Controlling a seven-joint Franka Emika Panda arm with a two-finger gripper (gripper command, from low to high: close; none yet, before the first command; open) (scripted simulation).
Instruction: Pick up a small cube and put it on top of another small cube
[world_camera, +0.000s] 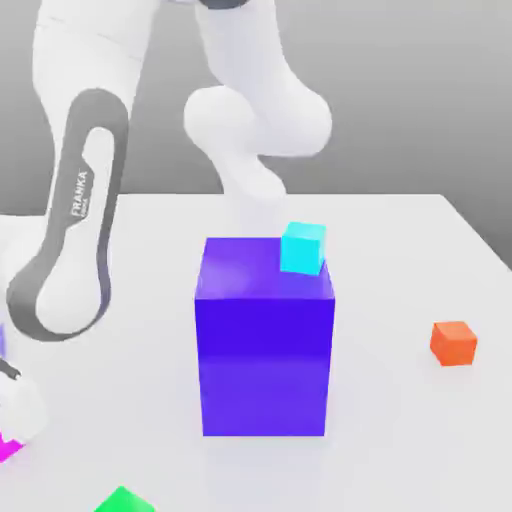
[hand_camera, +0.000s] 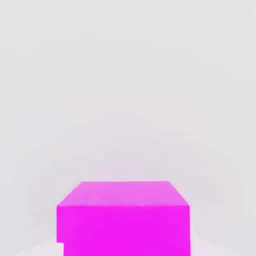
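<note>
A small magenta cube (hand_camera: 123, 220) lies on the white table close under my hand, with its top and one side face showing. In the exterior view that magenta cube (world_camera: 6, 449) peeks out at the lower left edge, right below my gripper (world_camera: 10, 432), which is shut on it low at the table. A small cyan cube (world_camera: 302, 248) rests on the far right corner of a tall blue block (world_camera: 264, 345). A small orange cube (world_camera: 453, 342) sits on the table at the exterior view's right. A small green cube (world_camera: 124, 500) is at the bottom edge.
The tall blue block stands mid-table, between my hand and the orange cube. My white arm (world_camera: 75, 230) bends down along the exterior view's left. The white table (world_camera: 400, 440) ends at a far edge behind the block.
</note>
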